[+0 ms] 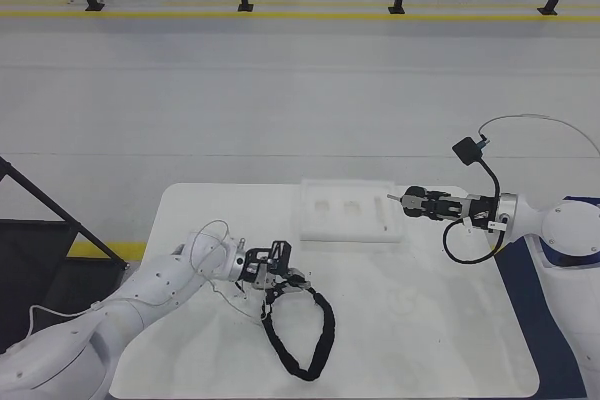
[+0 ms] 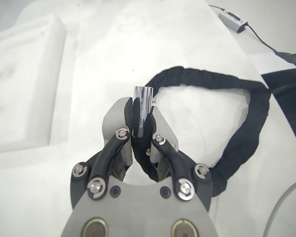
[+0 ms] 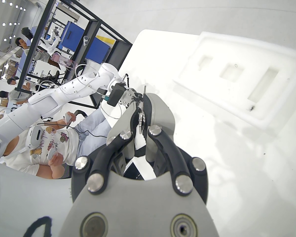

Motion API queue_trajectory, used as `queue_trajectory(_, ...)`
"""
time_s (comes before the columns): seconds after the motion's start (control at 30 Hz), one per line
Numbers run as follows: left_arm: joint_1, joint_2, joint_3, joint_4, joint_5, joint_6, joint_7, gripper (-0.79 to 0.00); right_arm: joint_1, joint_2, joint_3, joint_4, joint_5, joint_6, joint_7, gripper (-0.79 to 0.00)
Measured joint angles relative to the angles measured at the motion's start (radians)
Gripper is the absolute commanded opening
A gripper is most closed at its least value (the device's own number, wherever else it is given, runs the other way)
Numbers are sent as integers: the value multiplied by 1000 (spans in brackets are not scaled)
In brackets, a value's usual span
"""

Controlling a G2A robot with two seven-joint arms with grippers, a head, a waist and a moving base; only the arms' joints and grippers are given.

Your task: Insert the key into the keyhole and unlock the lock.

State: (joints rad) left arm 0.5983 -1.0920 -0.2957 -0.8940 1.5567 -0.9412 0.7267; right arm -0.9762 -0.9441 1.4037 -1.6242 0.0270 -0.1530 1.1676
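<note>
The left gripper (image 2: 141, 110) has its fingers clamped on the lock (image 2: 143, 101), a chrome cylinder pointing out past the fingertips. The lock's black sleeved loop (image 1: 318, 335) trails from it and lies on the table (image 1: 430, 320) near the front edge. The right gripper (image 3: 141, 106) is closed on the key (image 3: 141, 119), holding it above the right end of the foam tray (image 1: 312, 228), well apart from the lock. The tray has 3 recesses.
</note>
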Motion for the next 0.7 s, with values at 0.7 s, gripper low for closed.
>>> queue_trajectory(0.7, -99, -6, -110, -195, 25, -56, 95, -785, -136, 41, 149, -196, 2, 127, 179, -785)
